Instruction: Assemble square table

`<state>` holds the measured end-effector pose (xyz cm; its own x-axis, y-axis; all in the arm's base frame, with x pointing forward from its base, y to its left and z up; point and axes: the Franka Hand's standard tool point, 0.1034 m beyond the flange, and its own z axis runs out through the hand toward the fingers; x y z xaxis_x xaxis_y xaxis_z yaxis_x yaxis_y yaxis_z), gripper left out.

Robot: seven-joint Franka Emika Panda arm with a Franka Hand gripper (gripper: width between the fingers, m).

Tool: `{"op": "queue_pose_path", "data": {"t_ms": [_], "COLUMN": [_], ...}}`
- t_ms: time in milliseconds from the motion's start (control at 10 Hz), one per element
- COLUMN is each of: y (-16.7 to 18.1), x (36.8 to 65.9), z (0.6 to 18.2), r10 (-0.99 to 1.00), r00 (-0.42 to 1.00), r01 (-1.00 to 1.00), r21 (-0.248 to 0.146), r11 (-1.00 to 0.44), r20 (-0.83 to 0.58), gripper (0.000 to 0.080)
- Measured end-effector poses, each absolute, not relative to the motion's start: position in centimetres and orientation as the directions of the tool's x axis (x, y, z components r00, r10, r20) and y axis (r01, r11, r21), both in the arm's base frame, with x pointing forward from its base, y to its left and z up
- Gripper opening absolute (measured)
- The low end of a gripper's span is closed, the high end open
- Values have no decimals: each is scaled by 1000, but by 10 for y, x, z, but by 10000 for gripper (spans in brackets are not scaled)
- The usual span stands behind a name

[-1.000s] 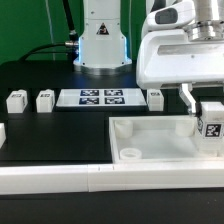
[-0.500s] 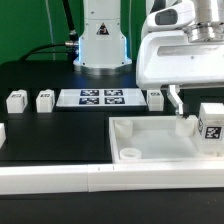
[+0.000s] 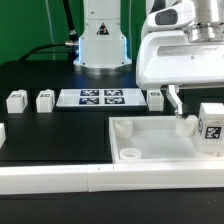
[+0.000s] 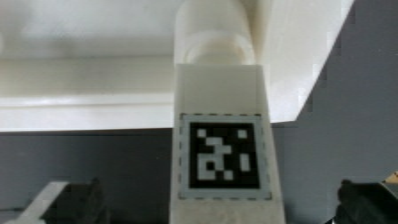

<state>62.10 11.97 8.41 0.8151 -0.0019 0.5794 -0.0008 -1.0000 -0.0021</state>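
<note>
No readable text; only coded black-white tag (image 4: 222, 153) on leg (image 4: 222, 88), more on marker board (image 3: 100, 97).

Robotics lab: arm base (image 3: 100, 45), marker board (image 3: 100, 97), black tabletop (image 3: 50, 135).

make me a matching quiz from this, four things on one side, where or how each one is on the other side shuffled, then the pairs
1. marker board
2. tagged leg
3. gripper
4. round socket

A. open, jaws clear of the tagged leg
B. empty, in the table top's near corner
C. flat on the black table, behind the table top
D. upright, at the exterior view's right edge

Pairs: 1-C, 2-D, 3-A, 4-B
</note>
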Motion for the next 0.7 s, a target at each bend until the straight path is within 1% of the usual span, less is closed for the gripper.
{"op": "queue_pose_path", "data": {"t_ms": [300, 400, 500, 600, 700], "y": [116, 112, 113, 116, 117], "x": [642, 648, 645, 645, 646], "z": [98, 102, 94, 90, 88], "r10": [-16, -22, -25, -28, -31], "r00": [843, 838, 876, 915, 931], "r01": [-11, -17, -21, -23, -25], "r21": [-12, -14, -15, -18, -20], "r11": [-1000, -1000, -1000, -1000, -999], "r20": [538, 546, 482, 403, 363], "gripper": [649, 649, 649, 649, 649]}}
